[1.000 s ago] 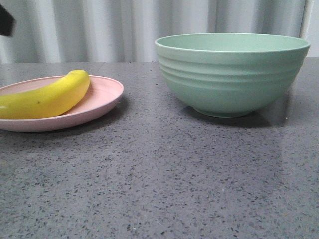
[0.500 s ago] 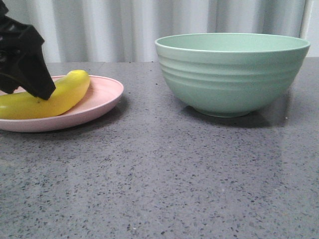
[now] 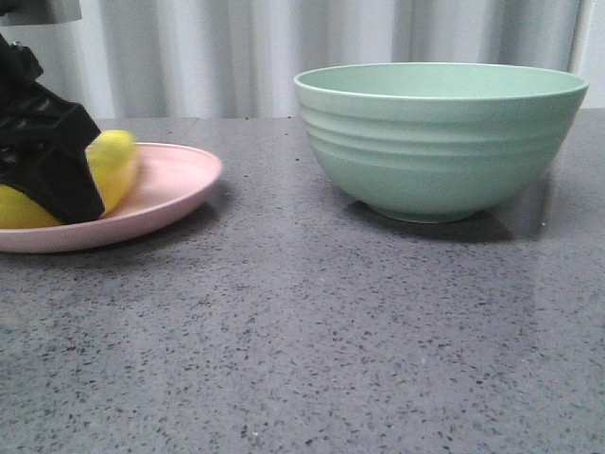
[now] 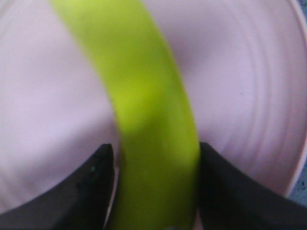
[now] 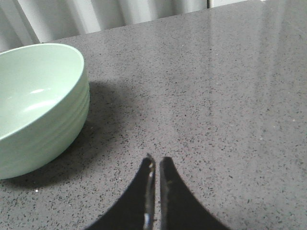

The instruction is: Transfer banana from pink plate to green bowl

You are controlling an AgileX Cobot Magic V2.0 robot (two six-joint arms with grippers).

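Observation:
The yellow banana (image 3: 115, 163) lies on the pink plate (image 3: 175, 184) at the table's left. My left gripper (image 3: 59, 184) is down over it and hides its middle. In the left wrist view the banana (image 4: 139, 96) runs between the two black fingers of the left gripper (image 4: 156, 149) on the plate (image 4: 240, 96). One finger touches it and a thin gap shows at the other, so the jaws are open around it. The green bowl (image 3: 440, 142) stands at the right, empty as far as the right wrist view (image 5: 38, 105) shows. My right gripper (image 5: 157, 160) is shut and empty over the bare table beside the bowl.
The grey speckled tabletop (image 3: 312, 322) stretches between the plate and the bowl and toward the front. A pale curtain (image 3: 246, 57) hangs behind the table.
My left gripper came down from the upper left onto the banana and now straddles it. The plate and banana have shifted a little to the left. The bowl has not moved.

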